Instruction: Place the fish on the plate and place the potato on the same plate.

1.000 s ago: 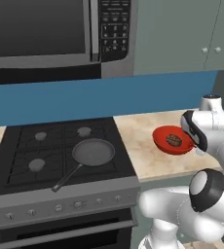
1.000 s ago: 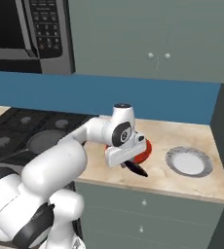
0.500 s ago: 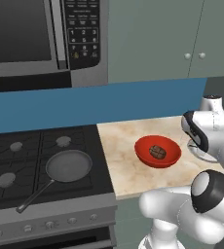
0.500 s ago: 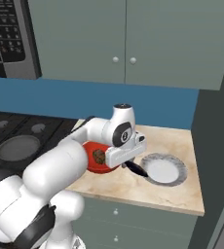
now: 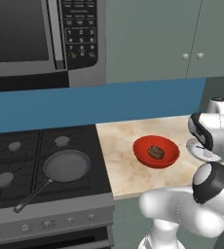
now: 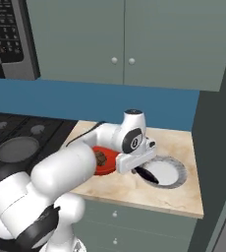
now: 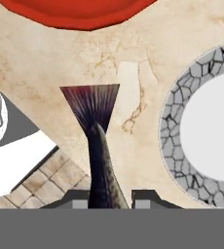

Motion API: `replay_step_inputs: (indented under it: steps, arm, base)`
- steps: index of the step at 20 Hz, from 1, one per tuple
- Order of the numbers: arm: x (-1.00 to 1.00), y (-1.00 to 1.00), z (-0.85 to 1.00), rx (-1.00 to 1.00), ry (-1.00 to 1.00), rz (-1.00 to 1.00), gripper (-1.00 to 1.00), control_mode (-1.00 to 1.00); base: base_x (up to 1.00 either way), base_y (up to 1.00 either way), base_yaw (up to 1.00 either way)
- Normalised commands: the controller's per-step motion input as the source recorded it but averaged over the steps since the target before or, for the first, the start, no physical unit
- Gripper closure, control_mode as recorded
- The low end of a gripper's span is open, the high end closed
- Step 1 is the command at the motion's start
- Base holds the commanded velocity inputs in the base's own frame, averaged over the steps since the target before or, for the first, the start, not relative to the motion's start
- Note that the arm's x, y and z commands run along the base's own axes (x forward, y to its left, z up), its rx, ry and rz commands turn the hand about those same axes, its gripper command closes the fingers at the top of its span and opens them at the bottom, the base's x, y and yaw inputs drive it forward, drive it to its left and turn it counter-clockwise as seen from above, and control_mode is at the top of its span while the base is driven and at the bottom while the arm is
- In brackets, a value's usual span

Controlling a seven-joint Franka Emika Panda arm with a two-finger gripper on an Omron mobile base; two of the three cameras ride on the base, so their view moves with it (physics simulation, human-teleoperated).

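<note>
End effector (image 7: 111, 199) clenched on one dark fish (image 7: 99, 146), gripped by the body between the finger tips; long axis running straight out from the hand, fanned tail pointing away, hanging over the marble tabletop (image 7: 46, 73); just beside it, one plate (image 7: 201, 126) with a grey cracked-stone rim and white centre, fish not yet on it; beyond, one red bowl (image 5: 156, 151) holding one brown potato (image 5: 156, 151); further left, one frying pan (image 5: 65, 166) on the stove (image 5: 16, 160); microwave (image 5: 41, 39) keypad markings too small to read.
</note>
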Motion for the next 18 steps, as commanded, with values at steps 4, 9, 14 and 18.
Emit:
replay_step_inputs:
  steps: [4, 9, 14, 18]
  arm:
    - [0.32, -0.25, -0.05, 0.0, 0.0, 0.07, 1.0, -1.0]
    - [0.68, -0.72, -0.08, 0.11, 0.02, 0.09, 1.0, -1.0]
    - [0.71, -0.55, -0.02, 0.13, 0.02, 0.14, 1.0, -1.0]
    - [0.56, -0.08, -0.25, 0.04, 0.01, 0.04, 1.0, -1.0]
  base:
    - [0.0, 0.0, 0.0]
    - [0.0, 0.0, 0.0]
    - [0.0, 0.0, 0.0]
    - [0.0, 0.0, 0.0]
